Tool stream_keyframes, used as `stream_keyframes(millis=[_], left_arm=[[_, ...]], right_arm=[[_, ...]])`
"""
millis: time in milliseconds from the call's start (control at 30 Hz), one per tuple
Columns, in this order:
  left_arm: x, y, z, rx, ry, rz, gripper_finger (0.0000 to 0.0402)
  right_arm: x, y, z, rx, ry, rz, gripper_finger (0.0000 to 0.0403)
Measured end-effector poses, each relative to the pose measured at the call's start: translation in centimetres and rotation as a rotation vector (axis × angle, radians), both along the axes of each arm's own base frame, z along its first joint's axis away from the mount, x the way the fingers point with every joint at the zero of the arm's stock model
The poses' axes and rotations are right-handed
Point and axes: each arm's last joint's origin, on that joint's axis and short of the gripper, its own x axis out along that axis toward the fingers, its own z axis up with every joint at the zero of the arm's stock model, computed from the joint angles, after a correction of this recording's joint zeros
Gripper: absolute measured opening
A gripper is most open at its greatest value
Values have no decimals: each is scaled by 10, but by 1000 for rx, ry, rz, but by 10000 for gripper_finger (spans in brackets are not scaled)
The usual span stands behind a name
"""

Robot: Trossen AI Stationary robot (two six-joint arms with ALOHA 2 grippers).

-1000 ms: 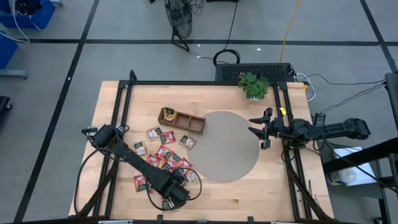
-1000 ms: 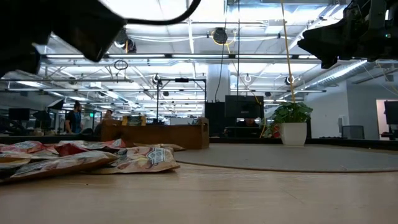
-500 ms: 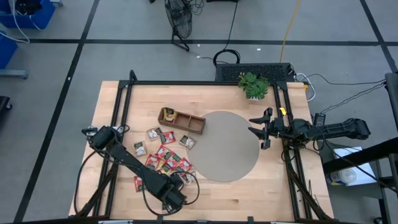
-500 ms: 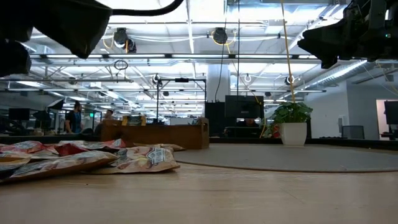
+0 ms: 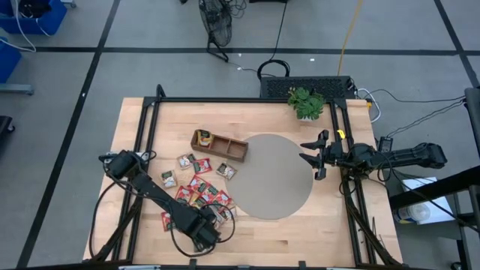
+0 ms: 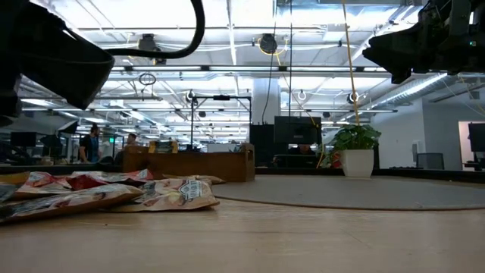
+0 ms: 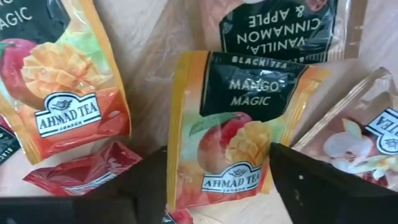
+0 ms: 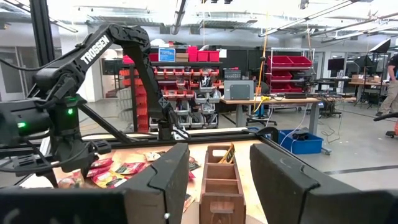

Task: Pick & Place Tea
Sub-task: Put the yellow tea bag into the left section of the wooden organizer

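Wooden tabletop [image 5: 135, 120] carries the tea [image 5: 199, 187] strewn beside the tray [image 5: 219, 145]; your left pincer [image 7: 214, 180] hangs open directly over a mango sachet [image 7: 233, 134], while the open right pincer [image 5: 313, 155] waits well beyond the tray

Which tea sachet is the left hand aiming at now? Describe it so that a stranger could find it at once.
Start at the pile of tea sachets on the wooden table, near its front edge, where the left hand hangs open. Between its fingers lies one Mango Magic sachet. Its orange-yellow paper, black label and mango picture set it apart from the Vanilla, Cinnamon & Apple sachet beside it.
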Motion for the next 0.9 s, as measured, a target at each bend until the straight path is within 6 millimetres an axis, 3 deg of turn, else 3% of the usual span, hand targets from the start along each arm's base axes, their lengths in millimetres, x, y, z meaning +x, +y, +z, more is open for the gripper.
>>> stream_keyframes(millis=[367, 533, 633, 833, 900], left_arm=[[13, 9, 7, -39, 22, -32, 88], [20, 14, 24, -4, 45, -53, 18], [23, 17, 43, 96, 48, -85, 17], [19, 31, 91, 484, 46, -183, 37], [17, 39, 105, 617, -28, -205, 31]], right_arm=[[0, 0, 0, 0, 0, 0, 155], [0, 0, 0, 0, 0, -1, 155], [0, 0, 0, 0, 0, 0, 155], [0, 0, 0, 0, 0, 0, 155], [0, 0, 0, 0, 0, 0, 155]])
